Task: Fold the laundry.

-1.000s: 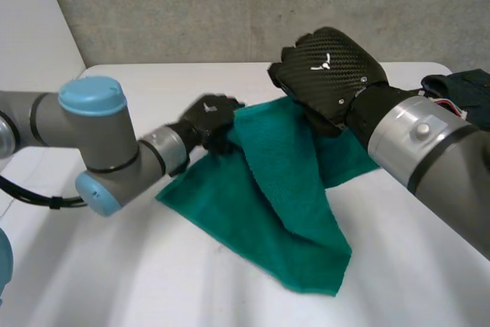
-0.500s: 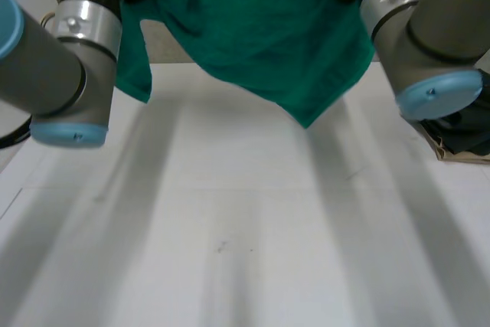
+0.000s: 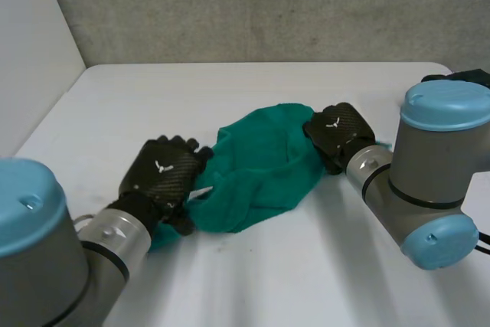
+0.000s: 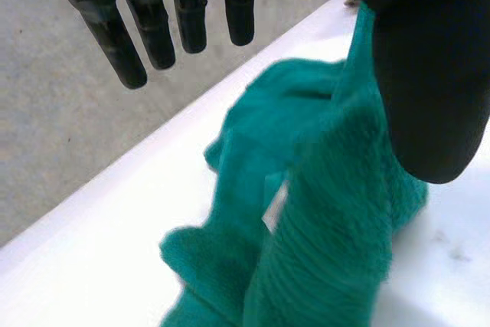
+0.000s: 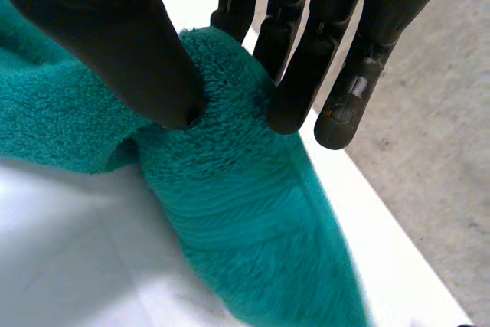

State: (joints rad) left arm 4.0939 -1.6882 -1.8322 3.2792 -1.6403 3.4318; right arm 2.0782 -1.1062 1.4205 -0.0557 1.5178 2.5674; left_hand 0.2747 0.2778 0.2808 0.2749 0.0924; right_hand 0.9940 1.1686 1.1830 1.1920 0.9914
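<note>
Dark bundle [image 3: 471, 76] cut off at edge, towel [image 3: 260, 162] end hidden under left hand [image 3: 162, 178]

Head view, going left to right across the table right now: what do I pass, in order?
The left arm → left hand → green towel → right hand → right arm.
</note>
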